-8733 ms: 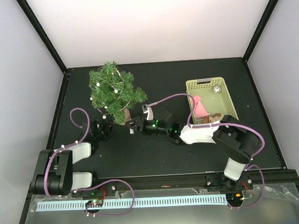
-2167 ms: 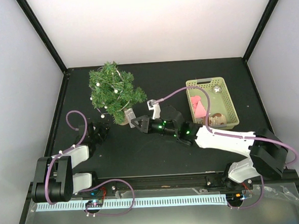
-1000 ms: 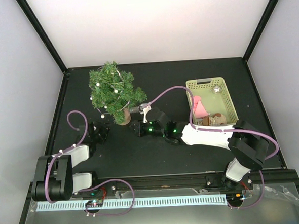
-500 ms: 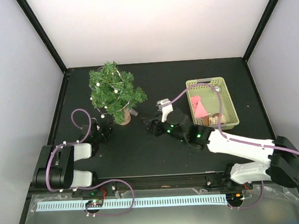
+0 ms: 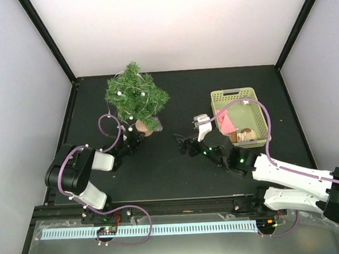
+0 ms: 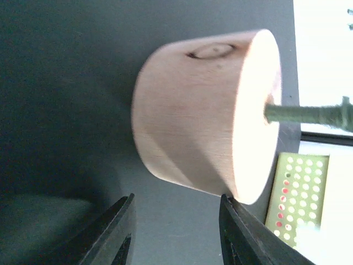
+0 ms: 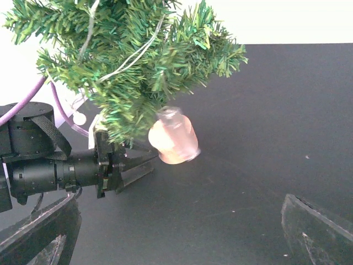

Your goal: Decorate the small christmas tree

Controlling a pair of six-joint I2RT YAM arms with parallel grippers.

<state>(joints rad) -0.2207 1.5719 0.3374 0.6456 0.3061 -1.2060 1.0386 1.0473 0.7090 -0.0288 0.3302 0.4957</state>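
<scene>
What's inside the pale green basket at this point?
A pink item, a brownish piece and a small silvery thing; the right arm's purple cable crosses the basket, covering some of its floor.

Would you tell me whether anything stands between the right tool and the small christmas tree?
Nothing visible does: only bare table separates the right tool from the small christmas tree; the left tool sits beside its base.

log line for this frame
left gripper: partly open, by wood base | right gripper: open, apart from tree | pink ornament: at low branch
</scene>
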